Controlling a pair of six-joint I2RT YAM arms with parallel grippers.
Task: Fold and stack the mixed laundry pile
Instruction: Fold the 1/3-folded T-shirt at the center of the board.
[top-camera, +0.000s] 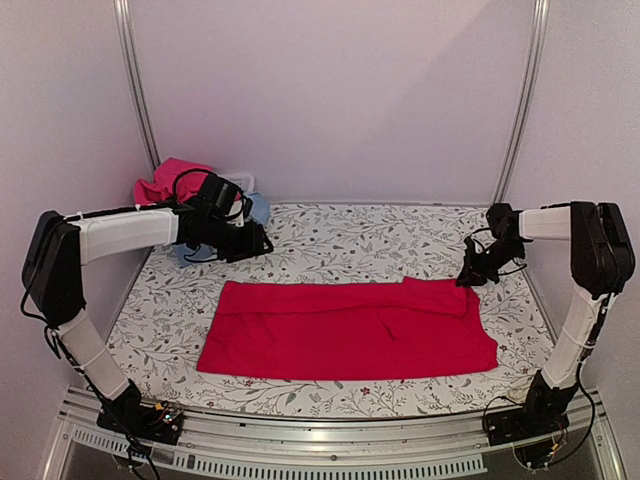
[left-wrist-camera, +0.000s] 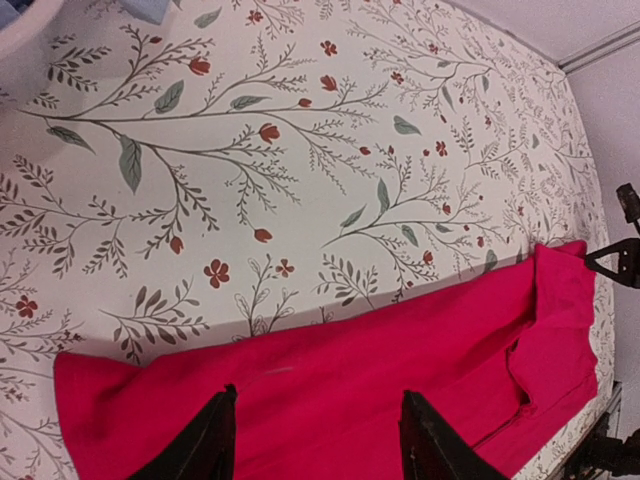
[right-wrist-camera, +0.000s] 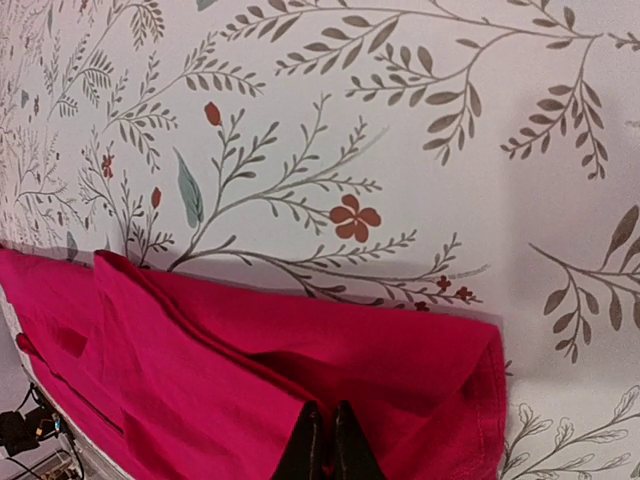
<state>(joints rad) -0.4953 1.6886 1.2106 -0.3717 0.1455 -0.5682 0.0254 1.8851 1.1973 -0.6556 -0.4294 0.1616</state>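
Observation:
A large bright red cloth (top-camera: 350, 330) lies spread flat in the middle of the table, with a fold along its far right part. My right gripper (top-camera: 468, 278) is shut on the far right corner of this cloth; in the right wrist view the closed fingertips (right-wrist-camera: 325, 440) pinch a raised fold of the red cloth (right-wrist-camera: 230, 390). My left gripper (top-camera: 262, 243) hovers open and empty above the table, beyond the cloth's far left edge. In the left wrist view its gripper (left-wrist-camera: 315, 430) frames the red cloth (left-wrist-camera: 350, 370) below. The rest of the pile, pink-magenta (top-camera: 165, 180) and light blue (top-camera: 258, 207), sits at the back left.
The table has a floral-printed cover (top-camera: 350, 240). White walls and metal rails close the back and sides. A pale rim (left-wrist-camera: 20, 25) and a light blue cloth edge (left-wrist-camera: 150, 8) show at the top left of the left wrist view.

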